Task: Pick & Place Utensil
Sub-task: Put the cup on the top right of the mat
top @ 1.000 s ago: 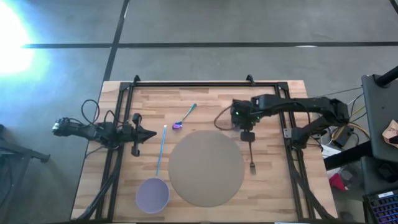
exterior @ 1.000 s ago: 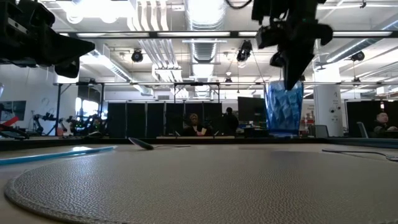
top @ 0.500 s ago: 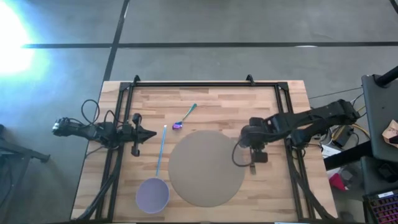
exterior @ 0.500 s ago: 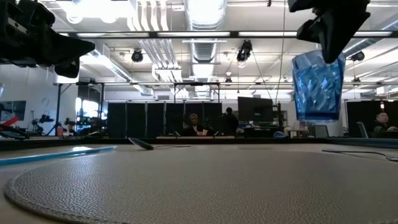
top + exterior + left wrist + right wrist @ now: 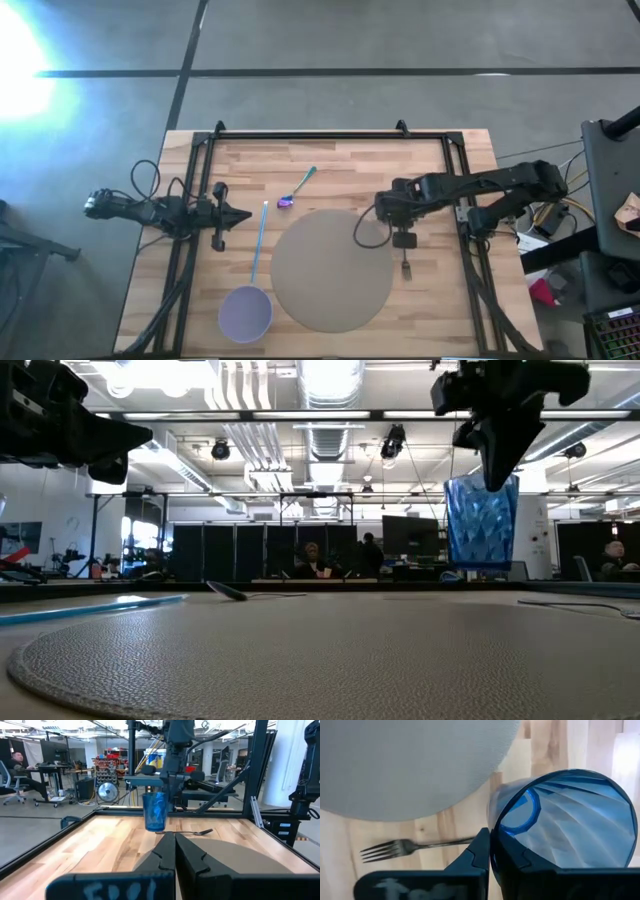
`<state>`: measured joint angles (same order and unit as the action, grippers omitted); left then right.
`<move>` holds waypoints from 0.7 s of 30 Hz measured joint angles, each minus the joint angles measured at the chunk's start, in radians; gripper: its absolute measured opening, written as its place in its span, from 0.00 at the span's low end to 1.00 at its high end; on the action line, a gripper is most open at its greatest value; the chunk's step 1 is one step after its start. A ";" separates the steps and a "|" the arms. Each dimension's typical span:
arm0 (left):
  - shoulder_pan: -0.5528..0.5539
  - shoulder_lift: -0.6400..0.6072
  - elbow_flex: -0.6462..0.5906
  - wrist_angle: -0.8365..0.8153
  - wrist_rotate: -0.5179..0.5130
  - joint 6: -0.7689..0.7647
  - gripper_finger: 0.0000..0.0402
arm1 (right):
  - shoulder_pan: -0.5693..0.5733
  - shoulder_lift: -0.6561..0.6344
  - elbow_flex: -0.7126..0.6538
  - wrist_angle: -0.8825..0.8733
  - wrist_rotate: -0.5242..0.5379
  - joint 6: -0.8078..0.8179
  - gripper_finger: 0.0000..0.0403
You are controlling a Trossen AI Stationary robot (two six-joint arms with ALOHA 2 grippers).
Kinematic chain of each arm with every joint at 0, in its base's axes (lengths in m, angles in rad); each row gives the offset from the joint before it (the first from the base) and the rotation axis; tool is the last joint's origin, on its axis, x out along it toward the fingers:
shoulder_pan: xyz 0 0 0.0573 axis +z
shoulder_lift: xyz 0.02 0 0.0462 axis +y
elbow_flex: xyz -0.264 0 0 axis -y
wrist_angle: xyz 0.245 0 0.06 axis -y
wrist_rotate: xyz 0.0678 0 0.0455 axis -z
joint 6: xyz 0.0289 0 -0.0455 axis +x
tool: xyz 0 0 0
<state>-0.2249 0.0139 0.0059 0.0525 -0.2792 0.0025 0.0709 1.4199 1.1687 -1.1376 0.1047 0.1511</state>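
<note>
My right gripper (image 5: pixel 403 238) hangs over the table's right part, beside the round grey placemat (image 5: pixel 330 270), and is shut on a blue faceted cup (image 5: pixel 480 520). The cup (image 5: pixel 570 820) also shows in the left wrist view (image 5: pixel 155 811). A metal fork (image 5: pixel 406 268) lies flat on the wood just nearside of the gripper; the right wrist view shows it under the cup (image 5: pixel 405 847). A spoon with a purple bowl (image 5: pixel 290 198) lies beyond the placemat. My left gripper (image 5: pixel 245 214) waits shut and level at the table's left edge. My right gripper holds the cup by its rim (image 5: pixel 492 827), the wall passing between the two fingers, one finger outside and the other seemingly inside. The fingers come from above, pointing steeply down. The cup hangs below them, mouth up, nearly upright, lifted clear of the table.
A long light-blue handle (image 5: pixel 258 245) with a lavender round end (image 5: pixel 245 312) lies left of the placemat. Black frame rails (image 5: pixel 470 250) run along the table's left, right and far sides. People sit at desks in the room behind.
My right gripper has carried the cup toward the table's near edge and its right, then swung a little way back toward the placemat. The cup tipped during the swing and now hangs nearly upright. The fork stays on the wood.
</note>
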 joint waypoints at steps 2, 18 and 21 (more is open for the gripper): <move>0.000 0.000 0.000 0.000 0.000 0.000 0.00 | -0.016 0.017 0.000 0.005 0.000 -0.008 0.03; 0.000 0.002 0.000 0.000 0.000 -0.004 0.00 | 0.022 0.086 0.008 0.122 -0.082 -0.055 0.03; 0.000 0.002 0.000 0.000 0.000 -0.015 0.00 | 0.051 0.096 0.026 0.121 -0.082 -0.050 0.03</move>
<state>-0.2253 0.0162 0.0059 0.0521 -0.2790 -0.0122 0.1215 1.5158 1.1950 -1.0168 0.0227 0.1009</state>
